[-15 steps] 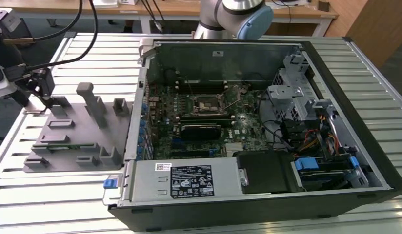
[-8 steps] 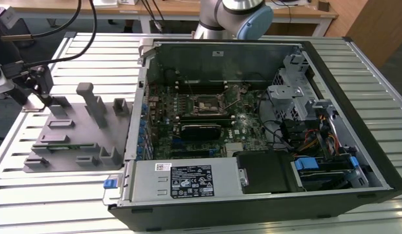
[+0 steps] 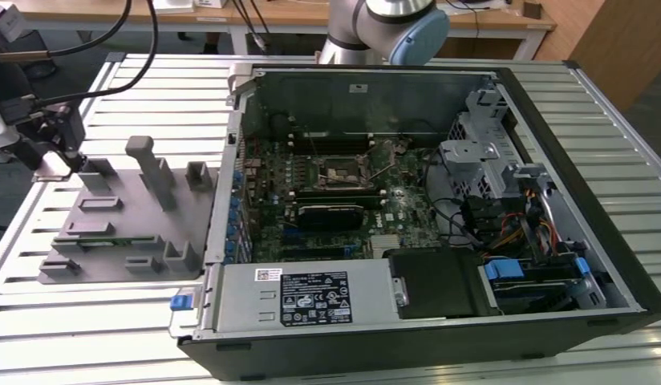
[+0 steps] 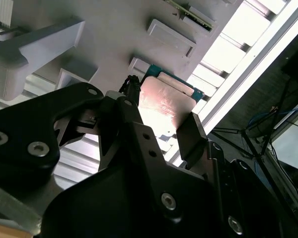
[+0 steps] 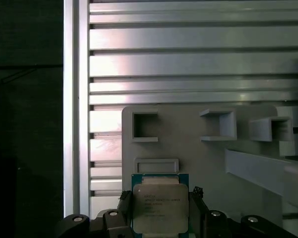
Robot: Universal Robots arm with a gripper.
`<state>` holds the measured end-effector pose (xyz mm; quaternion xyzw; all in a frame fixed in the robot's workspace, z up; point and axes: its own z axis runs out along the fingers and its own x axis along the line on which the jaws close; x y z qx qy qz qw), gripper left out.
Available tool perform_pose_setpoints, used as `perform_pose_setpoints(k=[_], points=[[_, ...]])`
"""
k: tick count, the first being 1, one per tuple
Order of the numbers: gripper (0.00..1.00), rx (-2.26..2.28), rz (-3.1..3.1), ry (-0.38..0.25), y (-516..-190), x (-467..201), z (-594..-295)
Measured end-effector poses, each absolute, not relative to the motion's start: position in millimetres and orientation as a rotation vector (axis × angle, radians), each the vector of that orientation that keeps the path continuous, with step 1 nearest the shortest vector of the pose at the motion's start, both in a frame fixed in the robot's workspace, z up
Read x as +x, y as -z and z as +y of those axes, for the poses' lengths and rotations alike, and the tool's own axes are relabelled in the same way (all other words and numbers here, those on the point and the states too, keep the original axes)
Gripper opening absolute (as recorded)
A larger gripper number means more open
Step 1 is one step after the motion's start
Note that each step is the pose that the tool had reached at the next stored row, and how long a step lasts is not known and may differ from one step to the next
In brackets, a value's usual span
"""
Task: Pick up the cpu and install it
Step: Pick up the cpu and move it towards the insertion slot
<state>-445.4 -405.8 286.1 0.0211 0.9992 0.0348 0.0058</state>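
The cpu (image 5: 159, 206) is a flat square chip with a silver-grey top and a thin green edge. My gripper (image 5: 160, 196) is shut on it, with one dark finger (image 5: 124, 200) against each of two opposite sides. In the second wrist view the cpu (image 4: 164, 101) sits between the same fingers (image 4: 190, 133) of the gripper (image 4: 161, 111), just above the grey tray (image 4: 114, 29). In the exterior view the gripper (image 3: 61, 164) hangs over the tray's (image 3: 116, 233) far corner, at the exterior view's left. The black socket frame (image 3: 346, 172) lies on the motherboard inside the open computer case.
The open computer case (image 3: 416, 337) takes up the exterior view's middle and right, with drive bays and cables along its right side. Upright blocks (image 3: 154, 168) rise from the grey tray near the gripper. The slatted aluminium table (image 5: 188, 64) ends close beside the tray.
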Motion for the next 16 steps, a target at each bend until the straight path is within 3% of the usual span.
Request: perform_pose_setpoints(k=[16], points=[[0.54, 0.066, 3.127, -0.118, -300, -445, -406]])
